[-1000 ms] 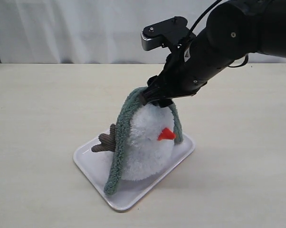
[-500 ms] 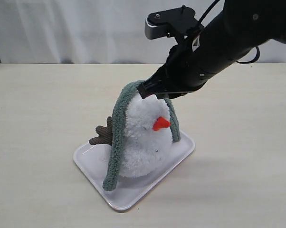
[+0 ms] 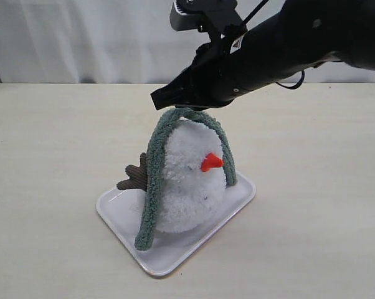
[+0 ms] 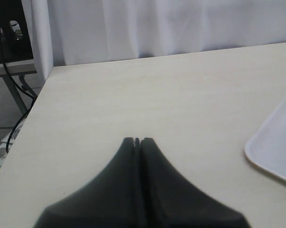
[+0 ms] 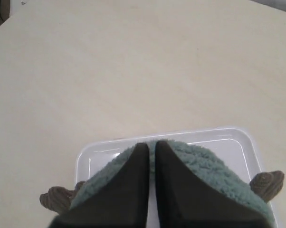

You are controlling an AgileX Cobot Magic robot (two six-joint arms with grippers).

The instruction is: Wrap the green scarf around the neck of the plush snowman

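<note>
The plush snowman stands upright on a pale tray, its orange nose facing right. The green scarf arches over the top of its head. One end hangs down to the tray front, the other behind the nose side. My right gripper is just above the head, shut on the scarf's middle; the wrist view shows the scarf pinched at the gripper. The neck crease is not clear to see. My left gripper is shut and empty, well above bare table.
A brown twig arm sticks out left of the snowman, and both arms show in the right wrist view. The tray corner lies to one side of the left gripper. A white curtain backs the table.
The right gripper has risen and shifted left. The snowman's head, pressed down earlier, has sprung back upright, and the scarf now arches higher.
</note>
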